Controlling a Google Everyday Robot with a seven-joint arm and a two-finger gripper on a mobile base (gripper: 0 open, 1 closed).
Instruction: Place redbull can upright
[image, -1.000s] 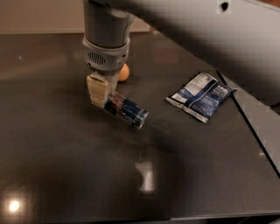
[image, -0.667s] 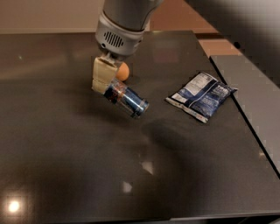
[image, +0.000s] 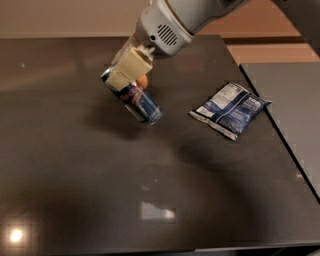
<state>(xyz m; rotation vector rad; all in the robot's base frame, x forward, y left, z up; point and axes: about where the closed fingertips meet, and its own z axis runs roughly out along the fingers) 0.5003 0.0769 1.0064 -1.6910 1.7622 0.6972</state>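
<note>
— Dark glossy table (image: 75, 190) fills almost all the view, yes? What is on its left part?
— Only a bright spot of light (image: 15, 235) at the near left corner. A little more to the right, at the far side, the grey arm (image: 165, 25) comes down from above, and the gripper (image: 125, 71) is there.
— How is the gripper?
— Its cream fingers (image: 134, 61) are closed on the upper end of the redbull can (image: 140, 102). The can is tilted, with the lower end toward the near right. That end is clear of the table.
— And behind?
— Something small and orange (image: 143, 80), half hidden by the can. Well apart on the right lies a dark blue snack bag (image: 230, 109), flat, and then a grey surface (image: 295, 110).
</note>
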